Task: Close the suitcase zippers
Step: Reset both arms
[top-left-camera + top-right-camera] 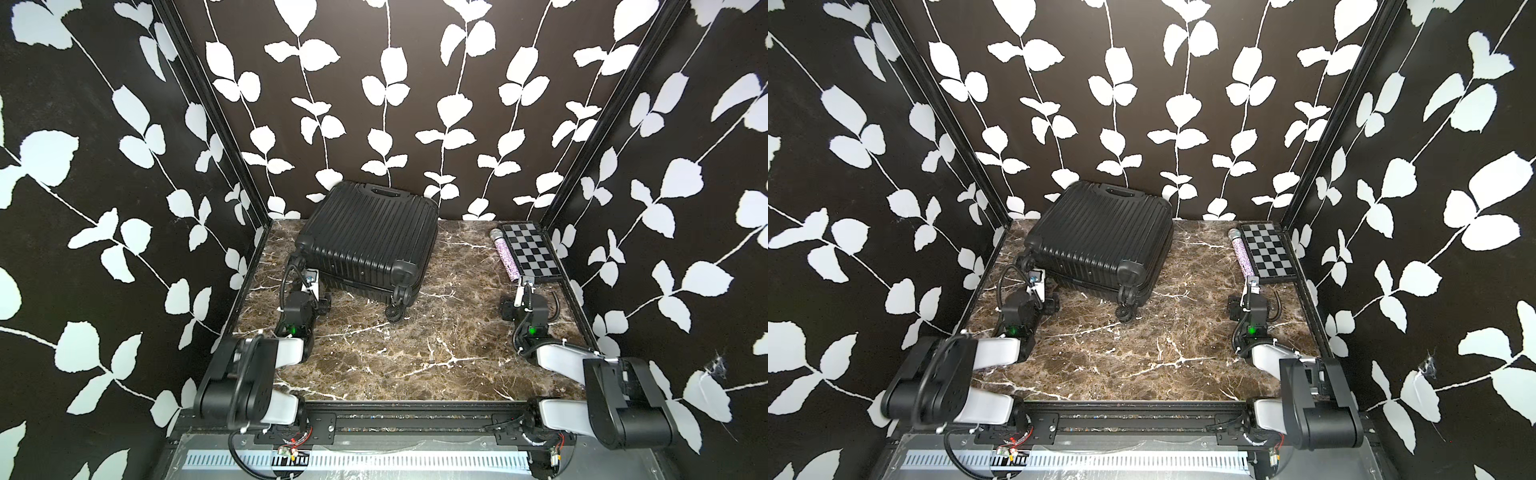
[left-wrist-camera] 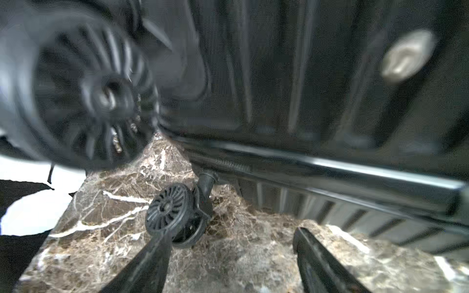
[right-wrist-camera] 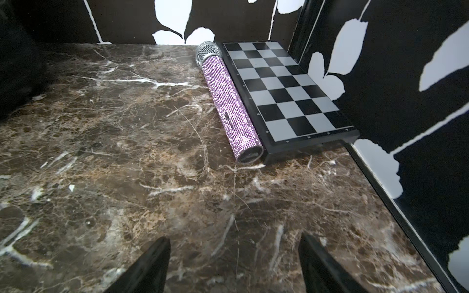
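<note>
Suitcase (image 1: 368, 237) lies flat at 11 o'clock on worktop (image 1: 415, 332), seam looks closed. Left claw (image 2: 231, 236) apart, empty, beside wheel (image 2: 167, 210) at case's 7 o'clock corner. Right claw (image 3: 234, 239) apart, empty, at 3 o'clock. Shell likely stiff, glossy, slippery — brace shell, grip along zippers (image 2: 233, 166); pulls not discernible.

Both top views bright and even under diffuse overhead light, with the walls bowing toward the frame edges from the wide-angle lens. Suitcase (image 1: 370, 237) ribs carry a soft sheen, and there is a small soft shadow under its near edge on the tabletop (image 1: 395, 357). Left wrist view badly blurred: wheel (image 2: 83, 96) against the suitcase smeared, shell out of focus, one pale glare spot (image 2: 406, 55) on it. Right wrist view sharp, evenly lit.
</note>
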{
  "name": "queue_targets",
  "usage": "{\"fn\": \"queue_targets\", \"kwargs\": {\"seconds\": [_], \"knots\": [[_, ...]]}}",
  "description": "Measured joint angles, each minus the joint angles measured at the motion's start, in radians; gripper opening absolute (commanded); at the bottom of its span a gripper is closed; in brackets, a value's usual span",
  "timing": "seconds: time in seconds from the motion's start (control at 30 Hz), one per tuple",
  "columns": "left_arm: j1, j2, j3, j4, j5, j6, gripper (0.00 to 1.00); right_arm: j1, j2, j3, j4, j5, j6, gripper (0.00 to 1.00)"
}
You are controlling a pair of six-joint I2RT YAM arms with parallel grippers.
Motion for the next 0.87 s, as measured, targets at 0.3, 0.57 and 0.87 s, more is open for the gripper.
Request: {"fn": "queue_targets", "kwargs": {"seconds": [0.3,0.57,0.87], "knots": [[0.016,0.081,0.075,-0.036,0.030,0.010,0.99,-0.020,0.214,0.042,0.137,-0.089,-0.047,0.96],[0.022,0.077,0.118,-0.085,0.004,-0.003,1.00,-0.021,0.222,0.078,0.135,-0.110,-0.062,0.99],[0.022,0.077,0.118,-0.114,0.001,-0.003,1.00,-0.021,0.222,0.078,0.135,-0.115,-0.063,0.98]]}}
